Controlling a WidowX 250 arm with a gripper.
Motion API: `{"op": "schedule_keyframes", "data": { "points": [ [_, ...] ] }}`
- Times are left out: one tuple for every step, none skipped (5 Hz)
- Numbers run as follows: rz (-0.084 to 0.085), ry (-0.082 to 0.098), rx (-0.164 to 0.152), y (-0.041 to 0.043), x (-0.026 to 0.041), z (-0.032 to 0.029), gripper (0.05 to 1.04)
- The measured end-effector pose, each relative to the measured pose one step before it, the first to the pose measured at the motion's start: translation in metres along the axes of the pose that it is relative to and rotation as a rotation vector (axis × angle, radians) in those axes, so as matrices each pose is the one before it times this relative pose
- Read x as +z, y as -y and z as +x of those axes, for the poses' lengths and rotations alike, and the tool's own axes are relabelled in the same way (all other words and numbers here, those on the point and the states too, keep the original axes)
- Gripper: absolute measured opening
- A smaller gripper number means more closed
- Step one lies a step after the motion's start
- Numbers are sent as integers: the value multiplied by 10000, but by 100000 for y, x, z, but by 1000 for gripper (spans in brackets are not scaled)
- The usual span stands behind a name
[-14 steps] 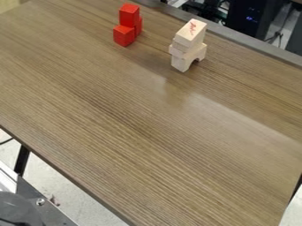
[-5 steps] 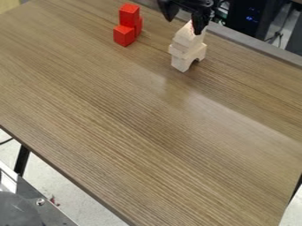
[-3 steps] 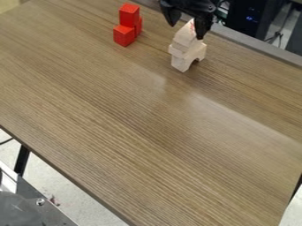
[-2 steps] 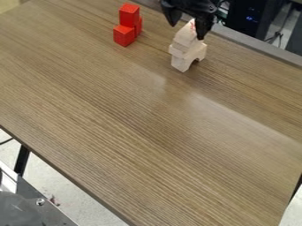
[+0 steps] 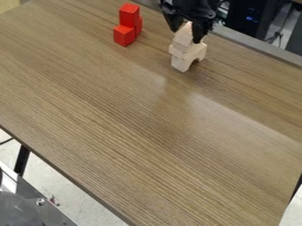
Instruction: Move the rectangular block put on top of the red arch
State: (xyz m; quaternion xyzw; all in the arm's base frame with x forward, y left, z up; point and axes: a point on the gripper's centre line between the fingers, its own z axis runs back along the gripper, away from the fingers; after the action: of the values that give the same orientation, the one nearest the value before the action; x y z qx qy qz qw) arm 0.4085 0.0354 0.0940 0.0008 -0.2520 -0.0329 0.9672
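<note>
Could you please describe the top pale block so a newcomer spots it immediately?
On the table, right of the red stack, stands a pale one. The top block is its highest piece, the only one between the fingers of the gripper.

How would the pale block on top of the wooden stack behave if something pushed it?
The block looks like solid wood, so it should stay stiff and hard to crush. Its flat sides make rolling unlikely. But it sits high on a narrow stack with an arched foot, so a sideways push might tip it off.
</note>
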Motion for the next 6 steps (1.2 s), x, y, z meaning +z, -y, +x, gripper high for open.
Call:
{"op": "schedule_keyframes", "data": {
  "points": [
    [-9, 34, 56, 14, 0, 54, 533],
    [-66, 33, 38, 101, 22, 85, 532],
    [-159, 31, 206, -148, 14, -44, 532],
    [52, 97, 110, -448, 148, 258, 532],
    [352, 372, 572, -2198, 717, 1031, 532],
    [477, 262, 510, -2691, 592, 619, 532]
  ]
}}
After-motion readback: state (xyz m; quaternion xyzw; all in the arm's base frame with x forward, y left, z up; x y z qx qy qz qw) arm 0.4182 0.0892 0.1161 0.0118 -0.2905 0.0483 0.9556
